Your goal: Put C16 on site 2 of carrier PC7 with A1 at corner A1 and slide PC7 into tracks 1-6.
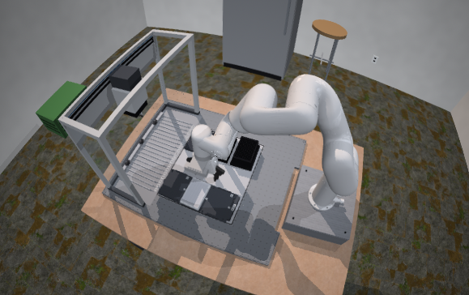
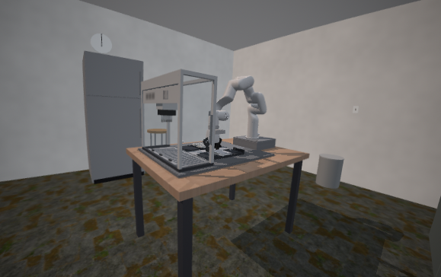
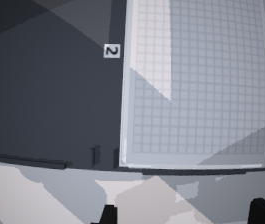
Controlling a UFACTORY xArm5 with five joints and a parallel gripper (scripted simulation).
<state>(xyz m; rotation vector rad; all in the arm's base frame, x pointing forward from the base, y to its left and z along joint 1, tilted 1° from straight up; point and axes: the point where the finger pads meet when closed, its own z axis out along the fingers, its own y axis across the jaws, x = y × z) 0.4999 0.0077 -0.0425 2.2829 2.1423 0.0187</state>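
Claw (image 1: 204, 167) (image 2: 212, 144) (image 3: 185, 212) stands fully open, nothing between its fingers; it hangs just beside the carrier's long edge, pointing down. C16 (image 1: 195, 194) (image 3: 198, 90), pale and finely gridded, sits at the middle site of carrier PC7 (image 1: 220, 201) (image 2: 227, 154) (image 3: 43, 100), between the printed marks 2 and 3. Long axis of C16: crosswise to the carrier, square to it by eye; one short end faces the claw side. Its labels are not readable, so which way well A1 points cannot be told, nor whether the plate is fully seated. Long axis of PC7: runs from the rails (image 1: 160, 147) (image 2: 181, 157) towards the arm's base. Carrier lies on the apron, in front of the rails, with dark bare sites either side of C16. C51 (image 1: 245, 151), black, stands in the nest row, apart from the carrier.
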